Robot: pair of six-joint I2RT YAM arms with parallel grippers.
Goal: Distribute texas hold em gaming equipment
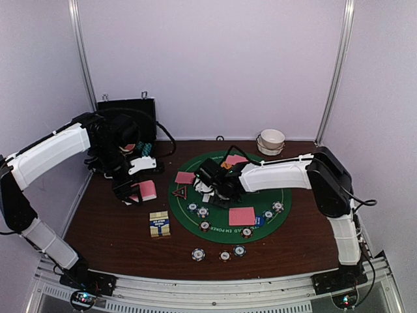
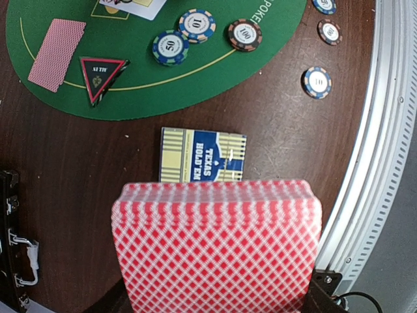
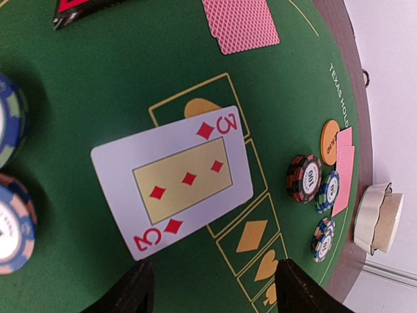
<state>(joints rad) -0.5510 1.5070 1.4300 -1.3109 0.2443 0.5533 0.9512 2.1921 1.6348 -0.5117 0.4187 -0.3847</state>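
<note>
Left wrist view: the left pincer (image 2: 215,297) is clenched on a thick deck of pink-backed playing cards (image 2: 215,248), held over the dark wooden surface (image 2: 85,169) beside the blue-and-yellow card box (image 2: 203,155), seemingly as the dealing supply. The right pincer (image 3: 212,290) hangs released over a face-up three of diamonds card (image 3: 172,182) lying flat on the round green felt mat (image 3: 85,98), probably a community card.

Pink-backed deck (image 2: 215,254) clamped in left hand (image 2: 218,297), three of diamonds (image 3: 172,189) face-up on green mat (image 3: 98,78)
</note>
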